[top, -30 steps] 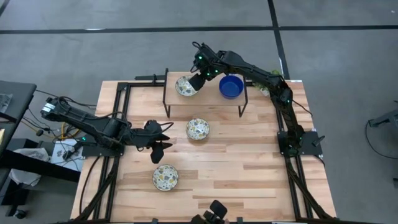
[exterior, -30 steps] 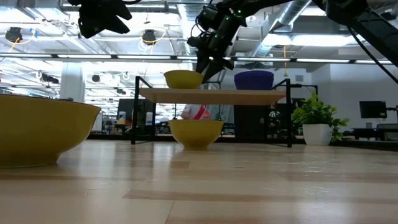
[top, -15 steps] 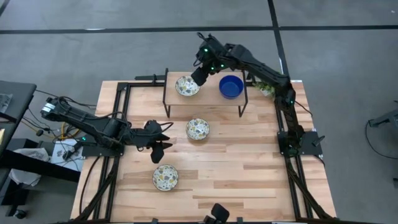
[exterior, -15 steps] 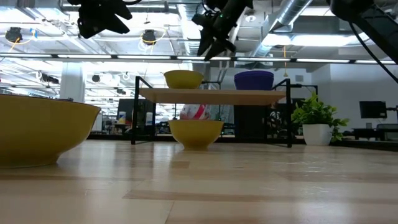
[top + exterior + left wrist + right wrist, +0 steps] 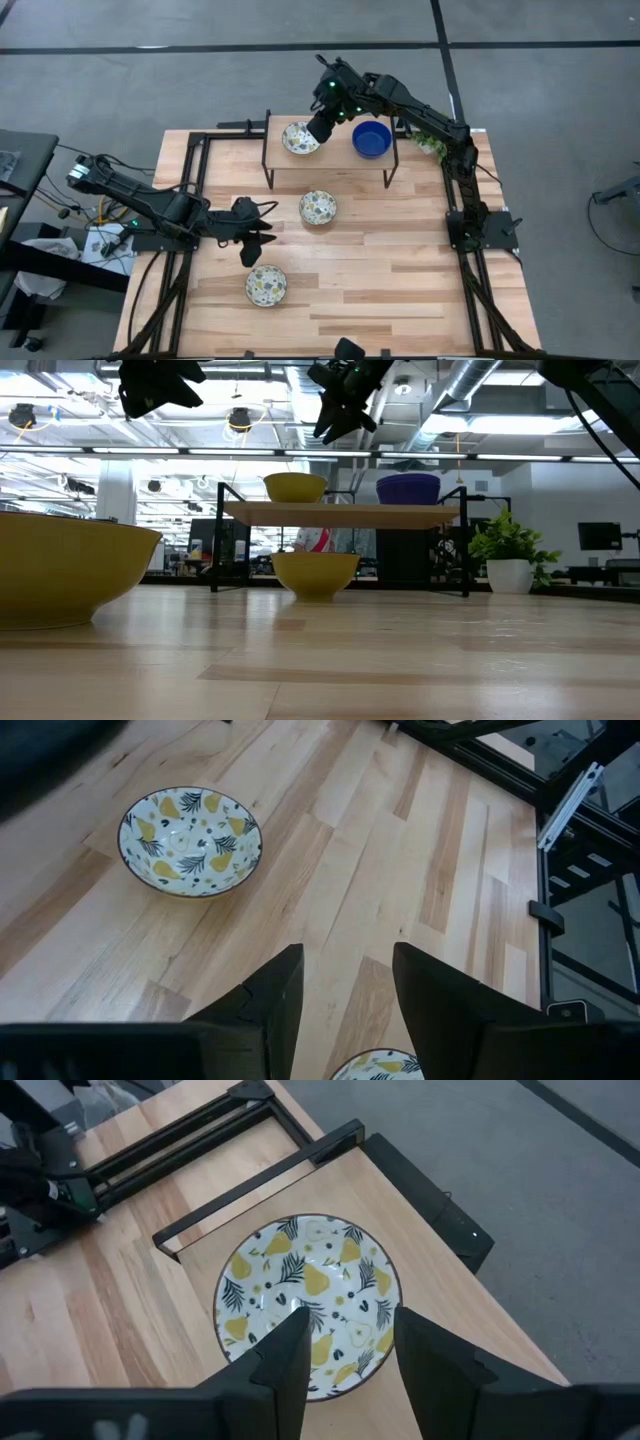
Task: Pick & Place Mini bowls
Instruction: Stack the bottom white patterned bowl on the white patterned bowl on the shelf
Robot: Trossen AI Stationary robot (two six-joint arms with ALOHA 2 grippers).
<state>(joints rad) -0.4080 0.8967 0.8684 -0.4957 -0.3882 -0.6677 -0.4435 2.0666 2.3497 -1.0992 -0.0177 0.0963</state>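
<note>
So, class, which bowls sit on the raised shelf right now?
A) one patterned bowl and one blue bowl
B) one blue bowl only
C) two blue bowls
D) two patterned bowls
A: the raised shelf holds a patterned bowl beside a blue bowl.

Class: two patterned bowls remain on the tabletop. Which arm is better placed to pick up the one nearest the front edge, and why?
Probably the left. The left gripper hovers part open behind that front bowl, while the right gripper is over the shelf beside the shelf bowl.

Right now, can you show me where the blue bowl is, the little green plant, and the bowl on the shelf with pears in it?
blue bowl [image 5: 372, 139]: high view, inside bottom.
green plant [image 5: 508, 540]: low view, leaves.
pear bowl [image 5: 308, 1305]: right wrist view, patterned inside.
</note>
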